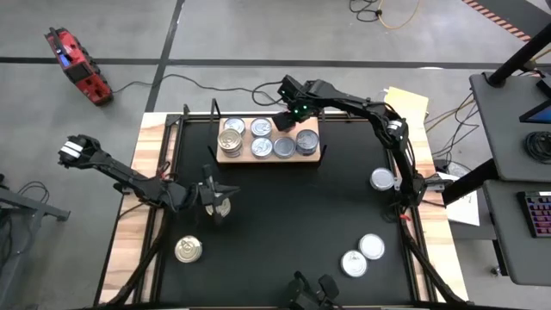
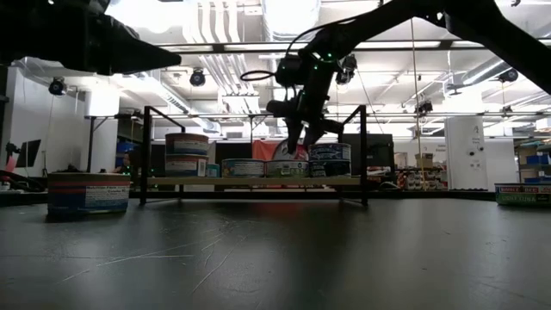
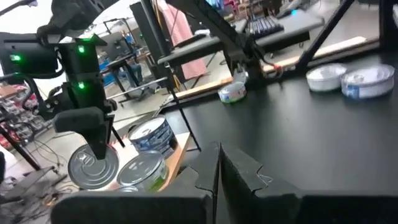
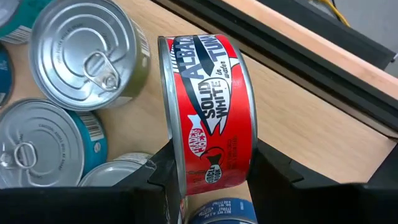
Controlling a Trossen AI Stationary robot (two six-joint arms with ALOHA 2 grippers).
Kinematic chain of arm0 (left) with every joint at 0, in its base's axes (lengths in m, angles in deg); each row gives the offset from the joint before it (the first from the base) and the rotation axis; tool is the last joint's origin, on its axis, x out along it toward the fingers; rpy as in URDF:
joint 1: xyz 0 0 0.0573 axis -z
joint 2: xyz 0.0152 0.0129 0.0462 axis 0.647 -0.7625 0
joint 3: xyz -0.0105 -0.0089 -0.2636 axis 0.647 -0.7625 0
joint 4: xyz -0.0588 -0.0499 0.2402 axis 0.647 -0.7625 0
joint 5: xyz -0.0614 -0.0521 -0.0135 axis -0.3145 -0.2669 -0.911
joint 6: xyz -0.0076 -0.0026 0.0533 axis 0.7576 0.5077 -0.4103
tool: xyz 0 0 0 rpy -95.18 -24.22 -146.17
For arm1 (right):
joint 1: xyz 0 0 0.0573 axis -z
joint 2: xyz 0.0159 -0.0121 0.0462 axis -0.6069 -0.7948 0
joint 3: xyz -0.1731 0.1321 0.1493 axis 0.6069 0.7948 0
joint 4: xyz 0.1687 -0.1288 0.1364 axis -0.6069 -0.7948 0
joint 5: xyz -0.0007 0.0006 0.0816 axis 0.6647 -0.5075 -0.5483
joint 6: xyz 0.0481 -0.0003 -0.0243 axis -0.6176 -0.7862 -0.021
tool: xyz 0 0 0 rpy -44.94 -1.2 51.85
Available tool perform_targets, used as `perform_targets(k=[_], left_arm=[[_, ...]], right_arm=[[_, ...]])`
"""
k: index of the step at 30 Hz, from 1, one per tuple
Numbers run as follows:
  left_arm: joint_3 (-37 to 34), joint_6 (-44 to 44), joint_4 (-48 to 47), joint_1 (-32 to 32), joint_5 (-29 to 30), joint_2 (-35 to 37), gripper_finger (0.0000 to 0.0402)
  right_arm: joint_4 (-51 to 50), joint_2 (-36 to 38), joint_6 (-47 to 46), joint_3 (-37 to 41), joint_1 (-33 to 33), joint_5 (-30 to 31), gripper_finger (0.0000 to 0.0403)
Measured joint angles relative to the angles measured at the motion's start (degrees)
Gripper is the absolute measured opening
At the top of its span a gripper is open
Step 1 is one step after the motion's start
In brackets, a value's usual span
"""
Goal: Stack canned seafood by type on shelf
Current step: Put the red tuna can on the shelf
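Right wrist view: the right gripper (image 4: 208,177) has its fingers clamped on the two flat faces of a red-labelled tin (image 4: 208,115), held on edge over the shelf (image 4: 292,112), presumably so the can can be turned flat and set down among its kind. Just beyond it, silver-topped tins (image 4: 84,53) stand lid-up on the board, packed side by side. In the high view, nearest the viewer two silver-topped cans (image 1: 363,255) and a gold-topped can (image 1: 188,251) lie loose on the black table (image 1: 284,215), the silver-topped two side by side, evidently still to be sorted; another can (image 1: 382,179) sits near the right arm. The left gripper (image 1: 215,196), fingers together and holding nothing, waits over the table's left half. Farther back, the shelf carries its cluster of cans (image 1: 260,138), with the right gripper above its far edge, near the right-hand cans. The low view shows one stack (image 2: 187,155) already two cans tall at the left end.
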Motion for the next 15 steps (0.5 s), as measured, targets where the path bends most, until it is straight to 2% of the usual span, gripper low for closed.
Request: perform_targets(k=[10, 15], left_arm=[[0.00, 0.53, -0.11, 0.20, -0.02, 0.00, 0.0000], [0.00, 0.53, -0.10, 0.20, -0.04, 0.00, 0.0000]], right_arm=[[0.41, 0.00, -0.55, 0.37, -0.07, 0.20, 0.0130], [0.53, 0.00, -0.43, 0.37, -0.12, 0.20, 0.0157]])
